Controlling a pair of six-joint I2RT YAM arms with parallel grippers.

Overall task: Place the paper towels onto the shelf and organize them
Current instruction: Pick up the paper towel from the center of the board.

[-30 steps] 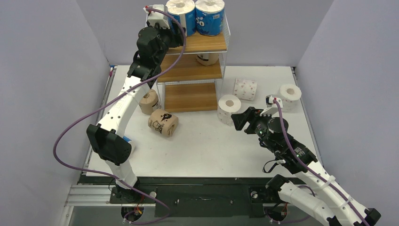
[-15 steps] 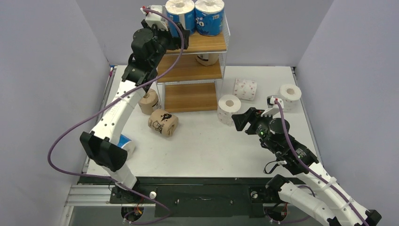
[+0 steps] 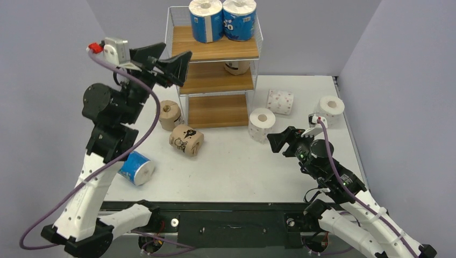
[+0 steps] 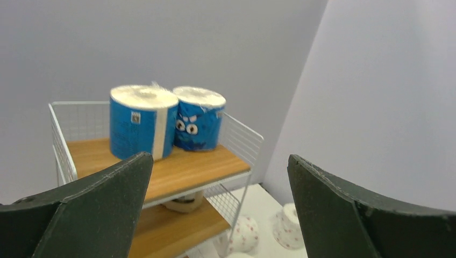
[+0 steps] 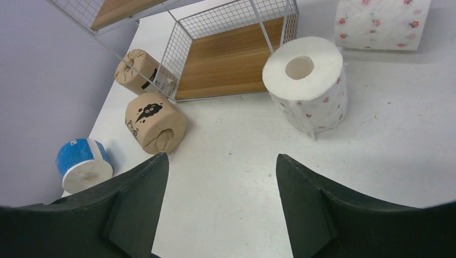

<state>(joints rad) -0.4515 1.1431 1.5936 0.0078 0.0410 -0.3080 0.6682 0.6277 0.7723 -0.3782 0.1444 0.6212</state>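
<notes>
Blue roll, tan roll, red-flowered white roll.

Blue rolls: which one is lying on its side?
The blue roll on the table, at the left edge. It lies tipped over, while the two other blue rolls stand upright on the shelf's top board.

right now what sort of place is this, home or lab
Most likely a robotics test cell, not a home: plain grey walls box in a white table, two robot arms stand at its near edge, and the shelf of paper towels looks staged.
</notes>
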